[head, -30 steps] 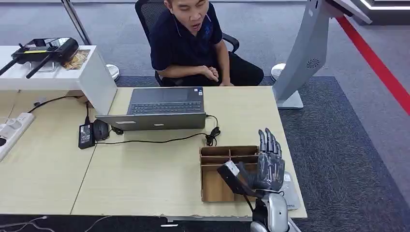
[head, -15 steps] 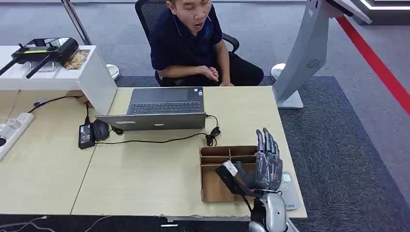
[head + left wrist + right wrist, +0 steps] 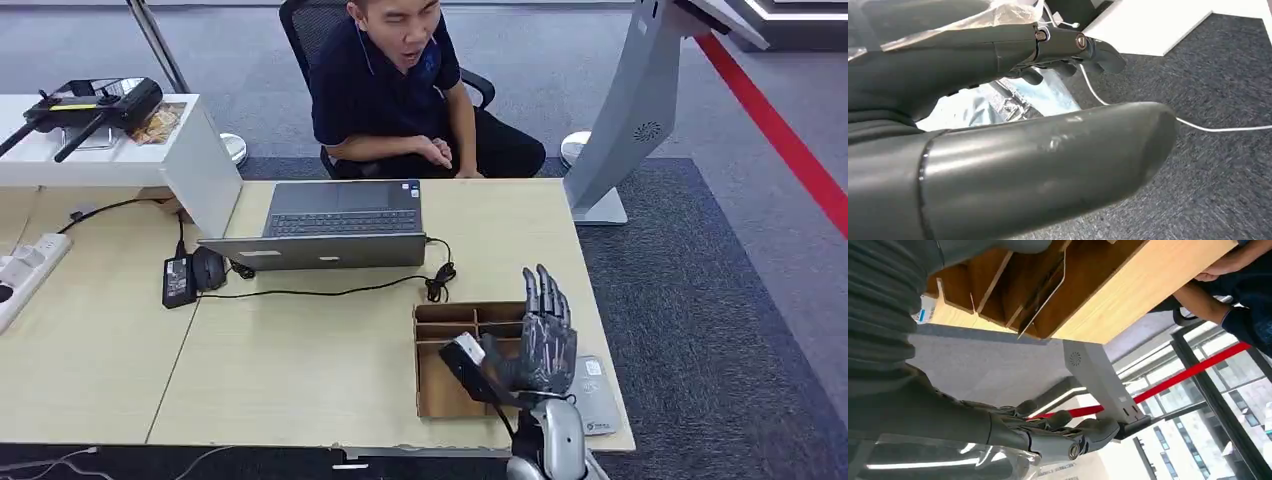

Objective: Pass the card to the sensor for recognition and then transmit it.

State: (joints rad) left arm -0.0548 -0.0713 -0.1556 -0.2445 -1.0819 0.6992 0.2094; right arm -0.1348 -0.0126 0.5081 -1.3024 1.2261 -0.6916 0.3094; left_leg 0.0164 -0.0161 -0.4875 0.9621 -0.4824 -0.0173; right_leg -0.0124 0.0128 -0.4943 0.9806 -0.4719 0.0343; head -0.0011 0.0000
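**Right hand over tray, sensor just beside**

While the right hand (image 3: 545, 345) hovers over the tray (image 3: 440, 385), fingers apart and straight, holding nothing, the sensor (image 3: 592, 392) lies flat just right of it near the table edge: pale grey, small marks.

pale wood table (image 3: 320, 370), brown cardboard tray (image 3: 445, 390), grey laptop (image 3: 335, 225), dark grey right hand (image 3: 545, 335), blue-grey speckled carpet (image 3: 720, 330) with a red stripe (image 3: 785, 140).

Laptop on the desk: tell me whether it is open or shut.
Open. The laptop shows its keyboard facing up toward the seated person, with its screen panel tilted toward the camera.
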